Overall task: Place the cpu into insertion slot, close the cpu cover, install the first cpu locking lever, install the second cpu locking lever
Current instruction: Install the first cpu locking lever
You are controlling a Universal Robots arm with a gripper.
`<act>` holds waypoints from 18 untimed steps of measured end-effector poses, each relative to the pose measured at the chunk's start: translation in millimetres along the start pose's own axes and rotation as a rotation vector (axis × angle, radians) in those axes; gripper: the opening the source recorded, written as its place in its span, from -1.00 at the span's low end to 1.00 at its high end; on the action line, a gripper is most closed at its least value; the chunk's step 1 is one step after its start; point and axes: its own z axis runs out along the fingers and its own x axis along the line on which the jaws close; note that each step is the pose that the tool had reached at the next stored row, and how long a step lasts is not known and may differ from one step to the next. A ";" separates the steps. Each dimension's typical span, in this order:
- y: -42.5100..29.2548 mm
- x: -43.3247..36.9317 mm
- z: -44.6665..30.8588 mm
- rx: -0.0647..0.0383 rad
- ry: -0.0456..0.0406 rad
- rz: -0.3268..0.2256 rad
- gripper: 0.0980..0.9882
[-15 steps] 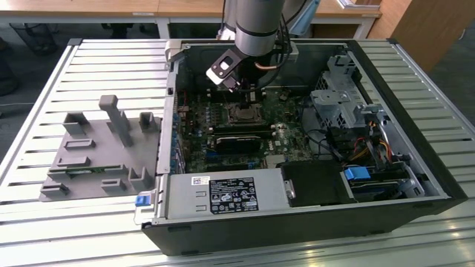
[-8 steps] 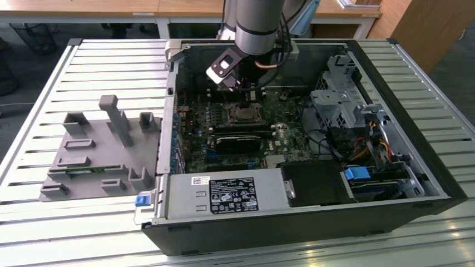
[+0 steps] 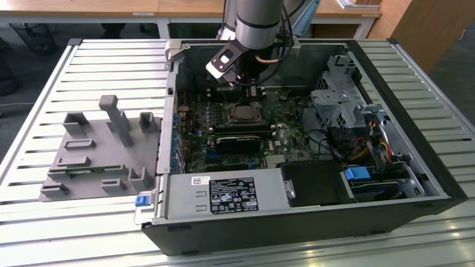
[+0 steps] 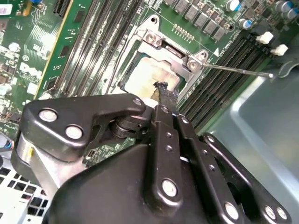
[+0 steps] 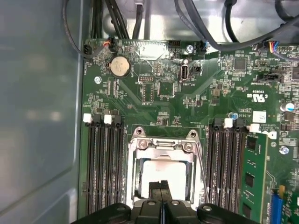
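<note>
With our gripper (image 5: 160, 185) closed on nothing over the seated cpu (image 5: 163, 170), we judge the cpu cover (image 5: 161, 148) needs gentle, square downward pressure.

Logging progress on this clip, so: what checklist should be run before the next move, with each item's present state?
1. cpu cover lowered: ok.
2. cpu flat inside its window: ok.
3. Locking lever latched: not ok, its rod sticks out free in the second wrist view.
4. Other lever latched: cannot tell.
5. Gripper shut and empty, above the cpu: ok.
6. Fingertips clear of the cpu: cannot tell.
</note>
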 end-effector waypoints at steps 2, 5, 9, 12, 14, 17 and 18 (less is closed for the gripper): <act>-0.1 0.3 -4.7 0.000 -0.0001 0.000 -0.98; -0.2 0.9 -14.0 0.000 -0.0001 0.000 -0.98; -0.5 1.9 -31.3 0.000 -0.0001 0.000 -0.98; -0.6 2.4 -39.6 0.000 -0.0002 -0.003 -0.98; -0.6 2.5 -39.5 0.002 -0.0004 -0.030 -0.98; -0.6 2.4 -39.5 0.005 -0.0014 -0.084 -0.98; -0.6 2.4 -39.4 0.006 -0.0017 -0.103 -0.98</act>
